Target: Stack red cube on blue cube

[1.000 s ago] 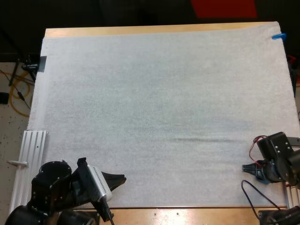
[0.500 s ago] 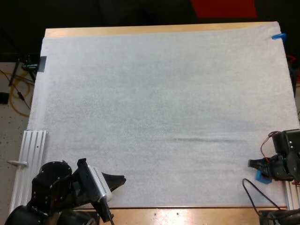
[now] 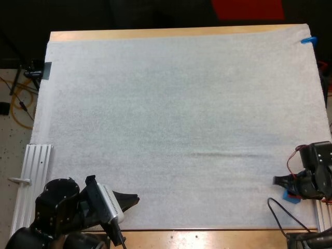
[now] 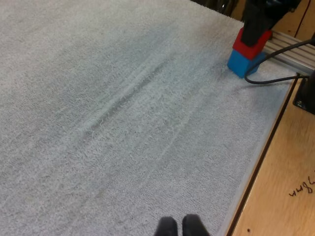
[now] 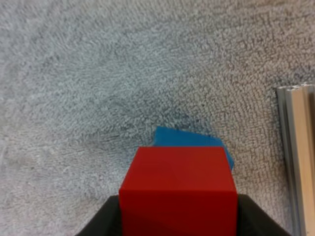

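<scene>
The red cube (image 5: 179, 189) is pinched between my right gripper's (image 5: 179, 216) black fingers (image 5: 106, 220), which press on its two sides. Directly beneath it lies the blue cube (image 5: 189, 140), turned slightly so one corner sticks out. From the left wrist view, the red cube (image 4: 252, 43) rests on top of the blue cube (image 4: 244, 61) with the right gripper (image 4: 261, 22) over it. In the high view the blue cube (image 3: 289, 196) peeks out below my right gripper (image 3: 282, 181) at the mat's right side. My left gripper (image 3: 133, 198) hovers at the front left, its fingertips (image 4: 167, 227) touching, shut on nothing.
An aluminium rail (image 5: 298, 157) runs just right of the cubes, and a black cable (image 4: 275, 77) curls beside them. Another rail (image 3: 33, 176) lies off the mat's left edge. The white mat (image 3: 176, 119) ends at the wooden table's front strip (image 4: 275, 187).
My right gripper has shifted to the right, toward the mat's edge, with the red cube in it, then nearly stopped over the blue cube. The left arm has stayed still.
</scene>
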Robot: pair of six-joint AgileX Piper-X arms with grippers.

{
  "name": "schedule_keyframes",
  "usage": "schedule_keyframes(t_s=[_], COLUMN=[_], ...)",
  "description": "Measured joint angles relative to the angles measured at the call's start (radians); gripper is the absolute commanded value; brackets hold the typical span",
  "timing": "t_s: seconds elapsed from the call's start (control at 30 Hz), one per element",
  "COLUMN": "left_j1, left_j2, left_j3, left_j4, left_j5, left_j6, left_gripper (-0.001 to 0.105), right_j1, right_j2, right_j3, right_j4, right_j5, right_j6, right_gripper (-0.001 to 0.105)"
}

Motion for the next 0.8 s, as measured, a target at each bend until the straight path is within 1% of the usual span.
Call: schedule_keyframes(t_s=[0.03,0.13,0.5,0.57,0.67,0.7,0.73,0.77,0.8], left_j1=[0.0,0.0,0.0,0.0,0.0,0.0,0.0,0.0,0.0], left_j2=[0.0,0.0,0.0,0.0,0.0,0.0,0.0,0.0,0.005], left_j3=[0.0,0.0,0.0,0.0,0.0,0.0,0.0,0.0,0.0], left_j4=[0.0,0.0,0.0,0.0,0.0,0.0,0.0,0.0,0.0], left_j5=[0.0,0.0,0.0,0.0,0.0,-0.004,-0.03,-0.05,-0.087], left_j6=[0.0,0.0,0.003,0.003,0.003,-0.002,-0.021,-0.035,-0.057], left_gripper=[0.0,0.0,0.0,0.0,0.0,0.0,0.0,0.0,0.0], right_j1=[0.0,0.0,0.0,0.0,0.0,0.0,0.0,0.0,0.0], right_j2=[0.009,0.021,-0.001,-0.027,-0.103,-0.14,-0.171,-0.188,-0.218], right_j3=[0.0,0.0,0.0,-0.011,-0.068,-0.093,-0.124,-0.138,-0.164], right_j4=[-0.003,-0.004,-0.004,0.015,0.043,0.041,0.031,0.022,0.002], right_j5=[0.0,0.0,0.0,0.0,0.0,-0.012,-0.035,-0.05,-0.076], right_j6=[0.0,0.0,0.0,0.0,-0.013,-0.044,-0.084,-0.096,-0.126], right_gripper=[0.054,0.063,0.063,0.063,0.063,0.063,0.063,0.063,0.063])
